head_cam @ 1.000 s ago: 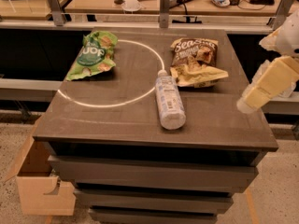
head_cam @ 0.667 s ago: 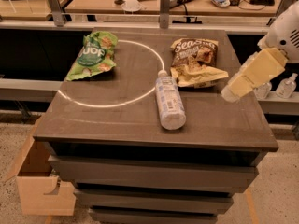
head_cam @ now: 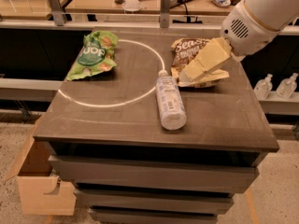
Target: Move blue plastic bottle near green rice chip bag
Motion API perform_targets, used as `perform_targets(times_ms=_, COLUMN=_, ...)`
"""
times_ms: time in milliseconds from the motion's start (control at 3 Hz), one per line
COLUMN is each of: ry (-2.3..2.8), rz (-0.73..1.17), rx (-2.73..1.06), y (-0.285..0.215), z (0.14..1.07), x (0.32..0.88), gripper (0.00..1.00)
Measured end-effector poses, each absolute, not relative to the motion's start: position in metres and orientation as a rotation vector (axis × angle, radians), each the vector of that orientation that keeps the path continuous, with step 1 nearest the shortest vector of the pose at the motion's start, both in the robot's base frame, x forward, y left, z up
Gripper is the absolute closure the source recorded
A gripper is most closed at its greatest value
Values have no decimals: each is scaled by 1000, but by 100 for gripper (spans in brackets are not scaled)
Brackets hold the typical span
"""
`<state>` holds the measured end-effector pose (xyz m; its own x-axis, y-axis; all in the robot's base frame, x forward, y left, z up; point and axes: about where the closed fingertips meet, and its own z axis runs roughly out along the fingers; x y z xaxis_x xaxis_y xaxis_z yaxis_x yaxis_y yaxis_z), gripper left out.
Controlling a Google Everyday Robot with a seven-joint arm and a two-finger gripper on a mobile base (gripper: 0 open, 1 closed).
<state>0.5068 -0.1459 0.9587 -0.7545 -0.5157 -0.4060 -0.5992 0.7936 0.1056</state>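
Observation:
The blue plastic bottle (head_cam: pixel 169 101) lies on its side near the middle of the dark table (head_cam: pixel 224 120), white cap pointing away from me. The green rice chip bag (head_cam: pixel 92 54) lies at the table's back left, well apart from the bottle. My gripper (head_cam: pixel 187 75) reaches in from the upper right on the white arm (head_cam: pixel 261 13). It hangs just right of the bottle's cap end, in front of a brown and cream bag (head_cam: pixel 189 50). It holds nothing that I can see.
A white circle line (head_cam: pixel 112 101) is drawn on the tabletop. A cardboard box (head_cam: pixel 39 183) stands on the floor at the lower left. Two small clear bottles (head_cam: pixel 275 85) stand on a ledge at the right. A counter with clutter runs behind the table.
My arm has swung in from the right edge towards the table's middle. The gripper now hangs near the bottle's cap end. Bottle and bags have not moved.

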Motion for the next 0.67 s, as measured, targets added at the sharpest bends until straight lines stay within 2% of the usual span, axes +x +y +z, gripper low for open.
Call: perform_targets(times_ms=667, ry=2669, rz=346, rx=-807, y=-133, z=953, x=497, gripper=0)
